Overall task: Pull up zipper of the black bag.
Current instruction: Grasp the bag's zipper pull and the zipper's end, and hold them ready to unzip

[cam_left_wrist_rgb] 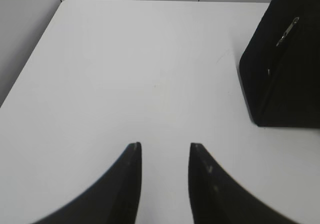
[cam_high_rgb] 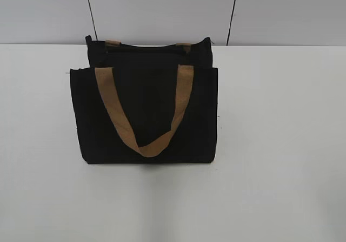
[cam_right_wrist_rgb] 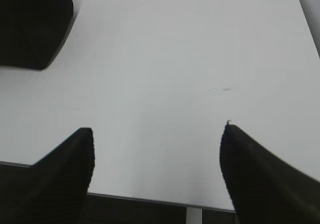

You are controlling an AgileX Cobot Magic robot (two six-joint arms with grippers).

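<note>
- Left wrist view: my left tool (cam_left_wrist_rgb: 165,154) hangs over bare counter (cam_left_wrist_rgb: 150,73), fingers parted by a narrow gap, gripping nothing. Released.
- Right wrist view: my right tool (cam_right_wrist_rgb: 157,134) is spread wide above the counter's near edge, nothing between the fingers. Released.
- Neither tool touches the bag; both sit well apart from it.
- Bag (cam_high_rgb: 146,117) stands upright on the counter, about mid-width, its broad front face toward the exterior camera.
- One tan strap (cam_high_rgb: 111,109) droops down the front in a V, its low point near the bag's bottom edge.
- Second strap (cam_high_rgb: 112,43) shows only as short tan stubs at the rear top edge.
- From the left wrist I see the bag's end panel at far right; the silver zipper (cam_left_wrist_rgb: 288,31) pull lies slanted on it near the top, on a black zip line running down the panel.
- From the right wrist only a dark corner of the bag shows, upper left.
- Behind the counter: a pale wall (cam_high_rgb: 162,9) with two dark vertical seams.
</note>
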